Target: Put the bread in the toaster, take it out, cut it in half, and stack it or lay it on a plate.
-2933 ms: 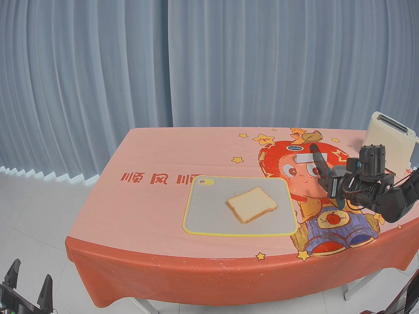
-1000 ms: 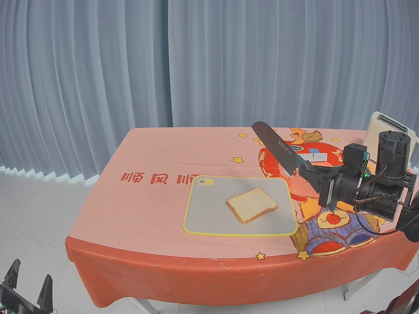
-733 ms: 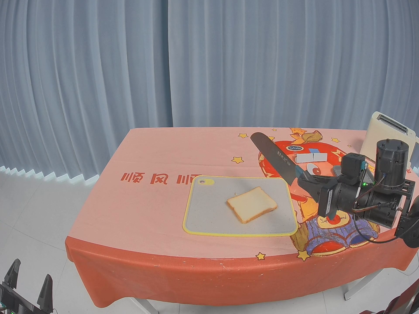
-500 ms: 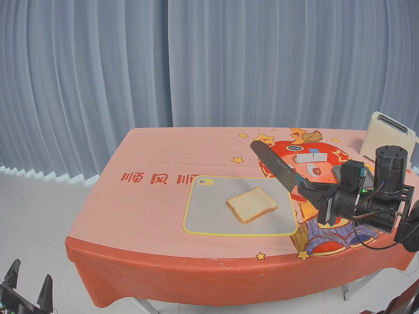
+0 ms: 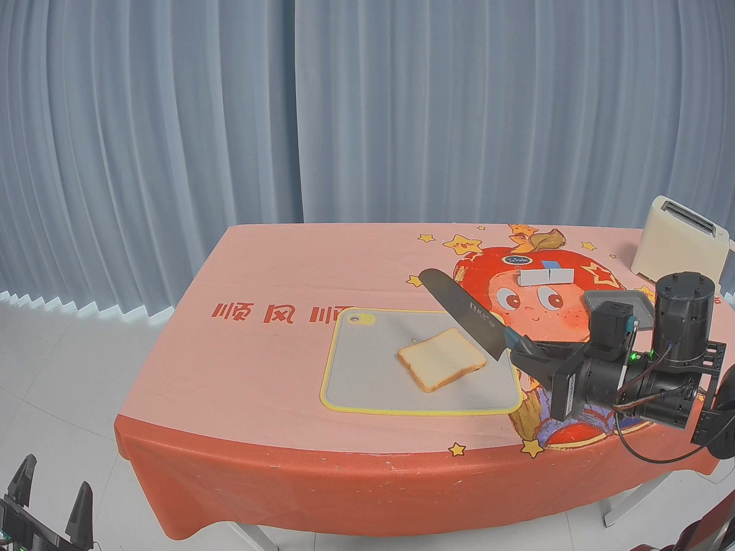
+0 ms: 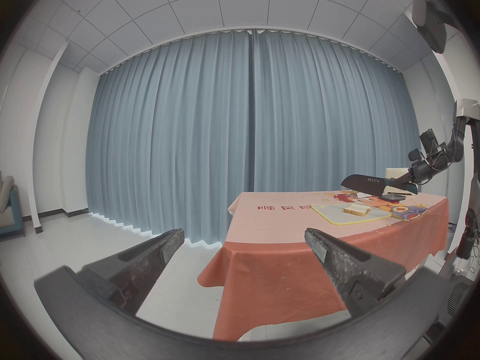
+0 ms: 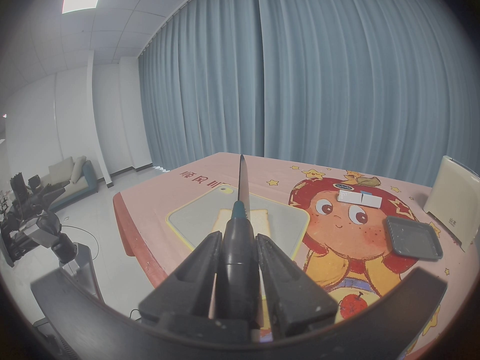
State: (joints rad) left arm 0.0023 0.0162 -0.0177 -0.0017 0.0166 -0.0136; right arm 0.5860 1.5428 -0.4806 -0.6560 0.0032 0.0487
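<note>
The right gripper (image 5: 530, 352) was clamped on the knife (image 5: 463, 309) handle. The blade pointed left and far, above the bread (image 5: 442, 358), which lay flat on the cutting board (image 5: 360, 376), left of the jaws.

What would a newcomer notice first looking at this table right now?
A long dark-bladed kitchen knife, clamped in the right gripper, hangs above the pale bread slice on the grey yellow-rimmed cutting board. A cream toaster stands at the far right corner of the orange cartoon-printed tablecloth.

Tablecloth (image 5: 291, 269) salmon-pink, cartoon print; cutting board (image 5: 367, 373) grey, yellow rim; knife (image 5: 463, 311) black; toaster (image 5: 681, 242) cream.
</note>
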